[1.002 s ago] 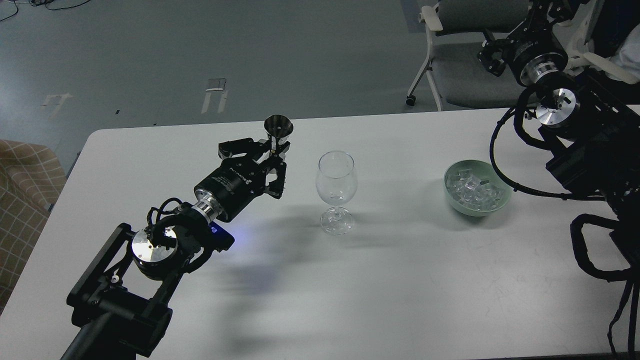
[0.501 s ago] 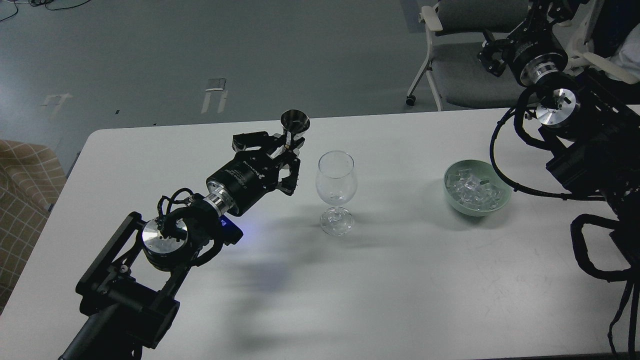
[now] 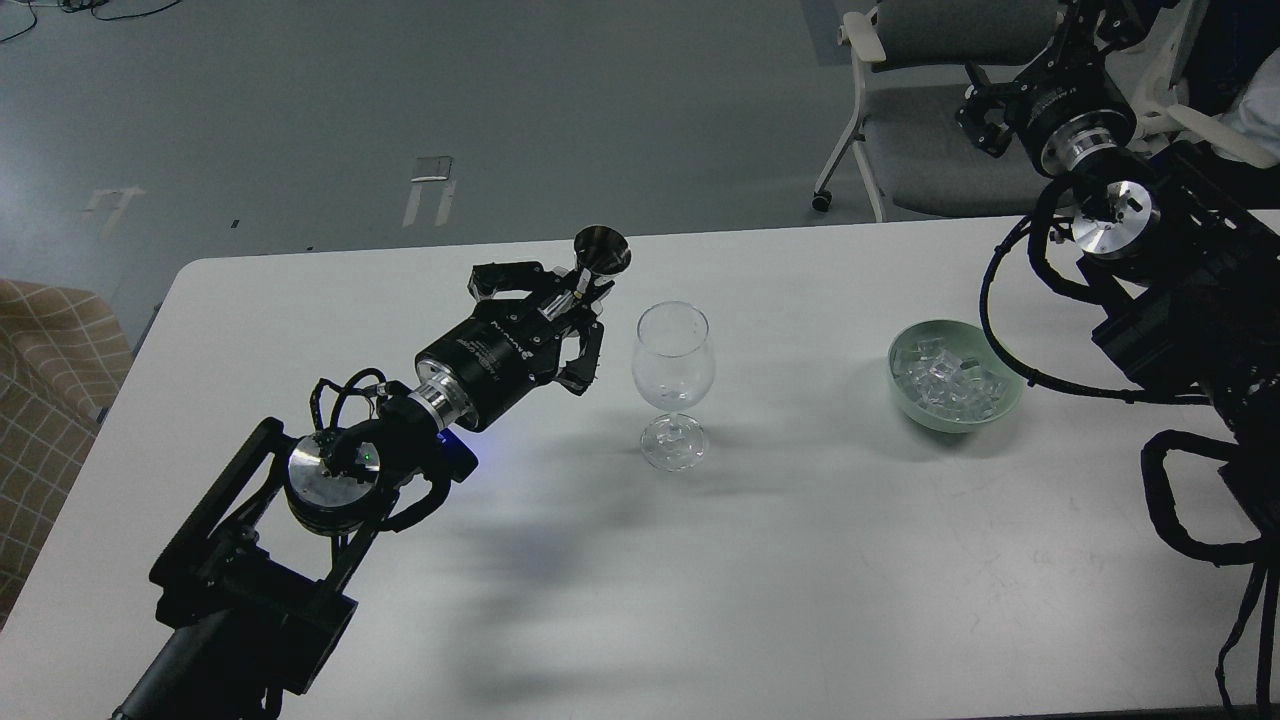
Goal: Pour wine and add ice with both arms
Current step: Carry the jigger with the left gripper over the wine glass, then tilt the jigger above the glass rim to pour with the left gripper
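My left gripper (image 3: 578,292) is shut on a small dark metal measuring cup (image 3: 601,250), held above the table just left of the rim of a clear stemmed wine glass (image 3: 673,385). The cup leans slightly toward the glass. The glass stands upright mid-table and looks empty; no wine shows in it or in the cup. A pale green bowl (image 3: 905,392) full of clear ice cubes (image 3: 950,378) sits right of the glass. My right gripper (image 3: 985,112) is raised at the far right, beyond the table's back edge, small and dark.
The white table (image 3: 760,560) has a rounded back-left corner. A grey wheeled chair (image 3: 920,140) stands behind the table at the right. My right arm's cables (image 3: 1010,330) loop close to the bowl. A checked fabric seat (image 3: 45,400) is at the left edge.
My left gripper has carried the measuring cup to the right and slightly up, closer to the glass rim. The right arm has barely moved.
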{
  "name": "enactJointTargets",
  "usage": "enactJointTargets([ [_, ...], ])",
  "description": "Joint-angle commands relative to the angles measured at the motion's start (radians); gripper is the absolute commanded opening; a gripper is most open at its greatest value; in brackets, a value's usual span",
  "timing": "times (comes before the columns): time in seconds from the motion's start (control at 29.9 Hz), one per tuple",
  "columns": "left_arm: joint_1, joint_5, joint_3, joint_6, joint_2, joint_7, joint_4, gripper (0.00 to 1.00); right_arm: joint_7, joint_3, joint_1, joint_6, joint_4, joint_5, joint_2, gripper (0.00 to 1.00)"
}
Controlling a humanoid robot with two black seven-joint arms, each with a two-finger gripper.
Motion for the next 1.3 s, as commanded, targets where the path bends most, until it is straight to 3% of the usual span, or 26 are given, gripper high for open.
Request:
enactJointTargets([
  [0.0, 0.002, 0.001, 0.000, 0.000, 0.003, 0.001, -0.002, 0.00, 0.000, -0.001, 0.003, 0.000, 0.000, 0.000, 0.000, 1.00],
  [1.27, 0.000, 0.268, 0.012, -0.029, 0.007, -0.002, -0.022, 0.00, 0.000, 0.000, 0.008, 0.000, 0.000, 0.000, 0.009, 1.00],
])
